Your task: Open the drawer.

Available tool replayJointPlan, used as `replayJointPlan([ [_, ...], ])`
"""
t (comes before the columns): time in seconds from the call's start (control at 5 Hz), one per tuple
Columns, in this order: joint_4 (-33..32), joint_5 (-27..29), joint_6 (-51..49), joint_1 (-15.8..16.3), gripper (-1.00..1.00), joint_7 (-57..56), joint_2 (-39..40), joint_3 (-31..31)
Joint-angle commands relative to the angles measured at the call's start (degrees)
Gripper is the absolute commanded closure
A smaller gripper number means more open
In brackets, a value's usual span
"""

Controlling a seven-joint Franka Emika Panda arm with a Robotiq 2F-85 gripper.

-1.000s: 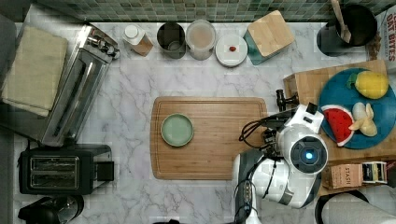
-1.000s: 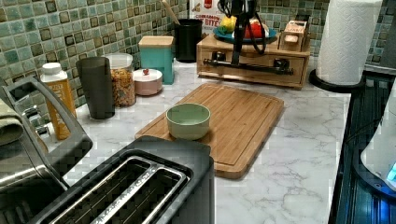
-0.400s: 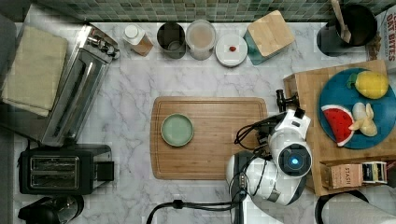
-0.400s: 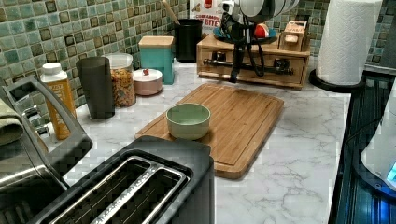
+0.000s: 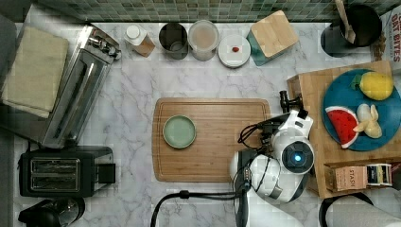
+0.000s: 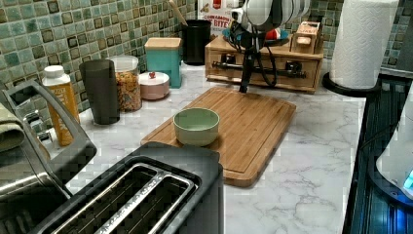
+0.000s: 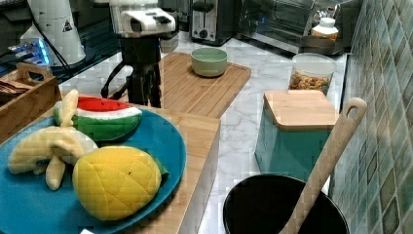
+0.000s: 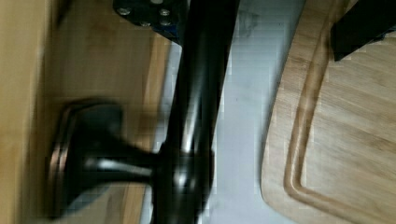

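A marble kitchen surface (image 5: 137,90) runs below a green mosaic tile wall. In the top view, a bamboo cutting board (image 5: 217,142) lies near the middle with a pale green bowl (image 5: 179,132) on it. At the top view's right stands a low wooden box (image 5: 309,94) carrying a blue plate (image 5: 385,111) of toy fruit: a watermelon slice (image 5: 343,124), a yellow lemon (image 5: 376,85) and a peeled banana (image 5: 368,120).

The drawer (image 6: 265,68) is set in the front of that box, facing the cutting board. In the left view its front looks flush with the box, with the long black bar handle (image 6: 265,69) running across it. From above, only one end of the handle (image 5: 288,100) pokes out past the robot's white arm (image 5: 283,163), which covers the rest.

The pincer (image 6: 245,78) hangs straight down at the drawer front, right in front of the handle, its dark fingers (image 7: 143,83) reaching to just above the near edge of the cutting board. The wrist view looks closely along the black bar (image 8: 198,93) and one of its round mounts (image 8: 88,154), with one dark fingertip (image 8: 362,23) on the board side and a second dark part (image 8: 149,11) on the drawer side, both cut off by the frame. The fingers appear to sit either side of the bar, but they are wide open and not pressing on it.

Along the tiles stand a bottle (image 5: 138,40), a dark cup (image 5: 173,39), a glass jar (image 5: 203,39), a small lidded dish (image 5: 234,49) and a teal canister (image 5: 272,37).
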Motion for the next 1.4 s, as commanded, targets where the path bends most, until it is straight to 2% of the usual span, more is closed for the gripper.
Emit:
replayJointPlan([
  [0.2,-0.7,-5.7,-9.7,9.2,-1.0,11.8,-4.7,-6.6],
  [0.4,-2.9,-5.8,-10.2,9.4,-1.0,15.8,-7.3,-3.3],
  [0.8,-7.1,6.3,-6.1,9.7,-1.0,11.1,-6.3,4.2],
  [1.0,-11.8,2.7,-7.5,15.1,-1.0,20.1,-11.3,4.9],
  [1.2,-13.8,2.6,-11.4,18.8,-1.0,24.0,-15.3,6.6],
  [1.4,-15.5,4.5,-8.8,20.0,-1.0,25.7,-15.5,9.8],
])
